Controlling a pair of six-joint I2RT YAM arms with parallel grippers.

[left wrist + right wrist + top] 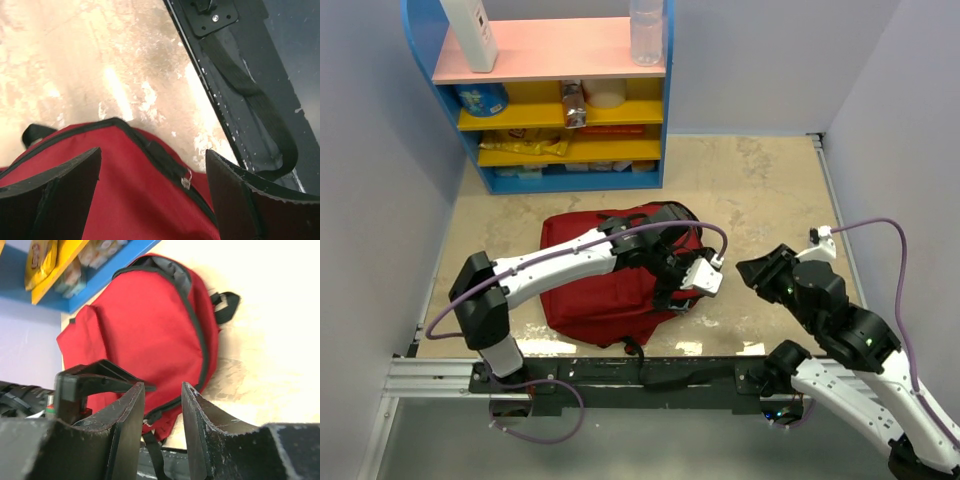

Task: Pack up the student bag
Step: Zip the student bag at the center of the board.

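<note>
The dark red student bag (605,275) lies flat on the table's middle, zipped with black-edged seams. My left gripper (672,292) is open, hovering just above the bag's near right corner. In the left wrist view (152,165) the jaws straddle the red fabric (115,200), with a small silver zipper pull (187,179) on the black zipper line between them. My right gripper (752,272) is open and empty, right of the bag. In the right wrist view (163,390) it faces the bag (145,325) from a distance.
A blue, yellow and pink shelf (560,95) with bottles and packets stands at the back. A black strap (255,95) lies over the dark mounting rail (650,372) at the near edge. Grey walls close in both sides.
</note>
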